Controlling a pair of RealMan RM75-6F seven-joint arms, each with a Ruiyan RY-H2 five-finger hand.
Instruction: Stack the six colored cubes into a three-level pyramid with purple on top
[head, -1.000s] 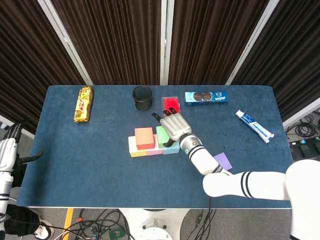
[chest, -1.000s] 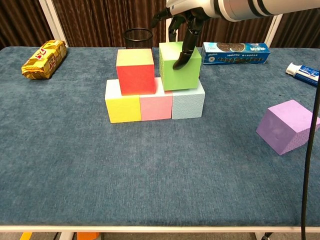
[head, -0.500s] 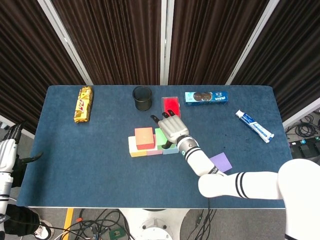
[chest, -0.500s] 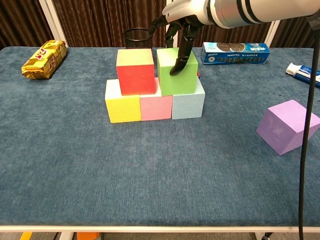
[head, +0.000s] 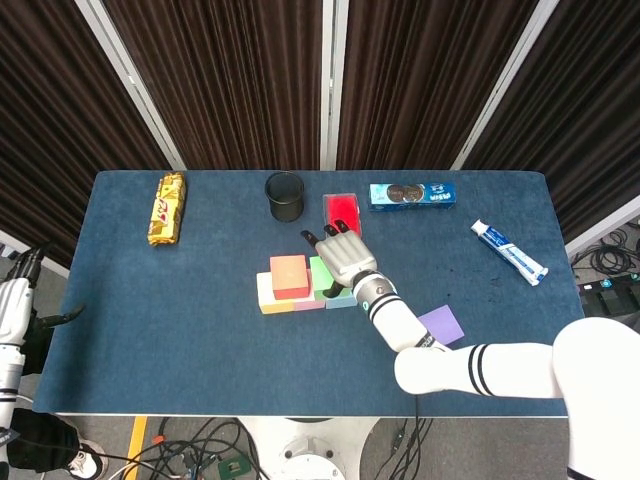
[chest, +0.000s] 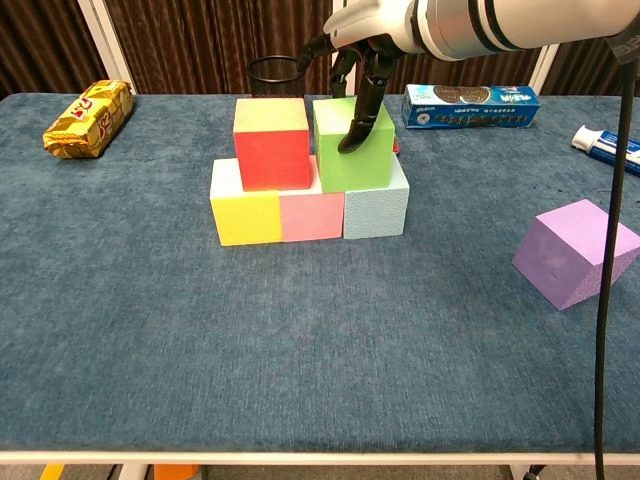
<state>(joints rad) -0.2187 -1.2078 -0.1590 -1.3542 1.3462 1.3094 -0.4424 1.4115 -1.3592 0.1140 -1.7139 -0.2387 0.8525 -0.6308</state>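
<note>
Yellow cube, pink cube and light blue cube form a row on the blue table. A red cube sits on the yellow and pink ones. Beside it, the green cube rests over the pink and light blue cubes. My right hand reaches over the green cube from the right and grips it, one finger down its front face. In the head view the right hand covers most of the green cube. The purple cube lies tilted at the right. My left hand hangs off the table's left edge, holding nothing.
A black cup stands just behind the stack, with a red box next to it. A blue cookie box and a toothpaste tube lie at the back right. A yellow snack bar lies at the back left.
The right hand has shifted the green cube left and set it level, close against the red cube. The left hand has not moved.
</note>
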